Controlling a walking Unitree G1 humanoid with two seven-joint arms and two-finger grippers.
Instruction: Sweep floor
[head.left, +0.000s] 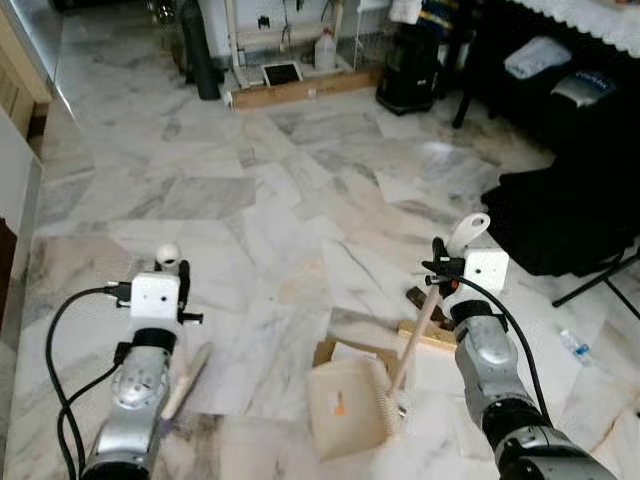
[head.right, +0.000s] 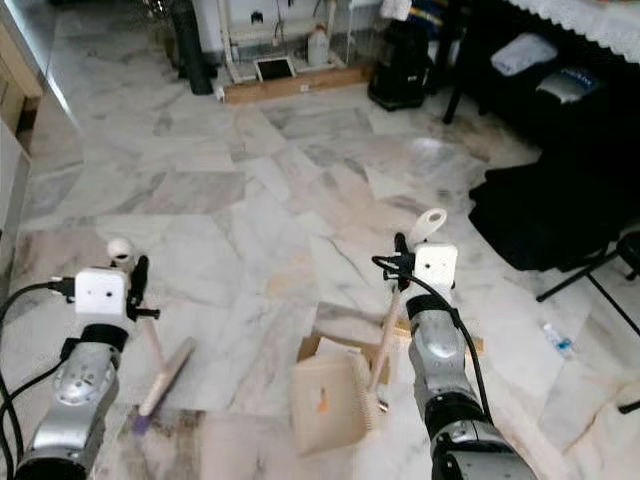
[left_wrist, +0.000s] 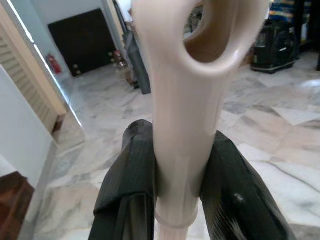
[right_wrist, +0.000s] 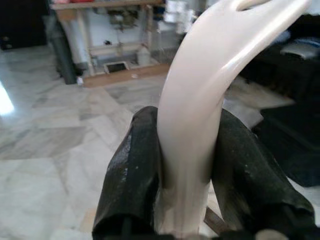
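left gripper (left_wrist: 177, 185) clamped on the cream handle of a broom, head of the broom resting low on the marble floor (head.left: 250, 200) beside the left arm. right gripper (right_wrist: 187, 170) clamped on the curved cream handle of a dustpan (head.left: 345, 405), pan lying flat on the floor between the two arms, nearer the right one, tilted handle rising to the fingers. flat pieces of cardboard (head.left: 430, 335) just beside and under the pan. plastic bottle (head.left: 574, 346) lying further right. black bag (head.left: 560, 215) near a chair on the right. wooden shelf base (head.left: 300, 88) far ahead.
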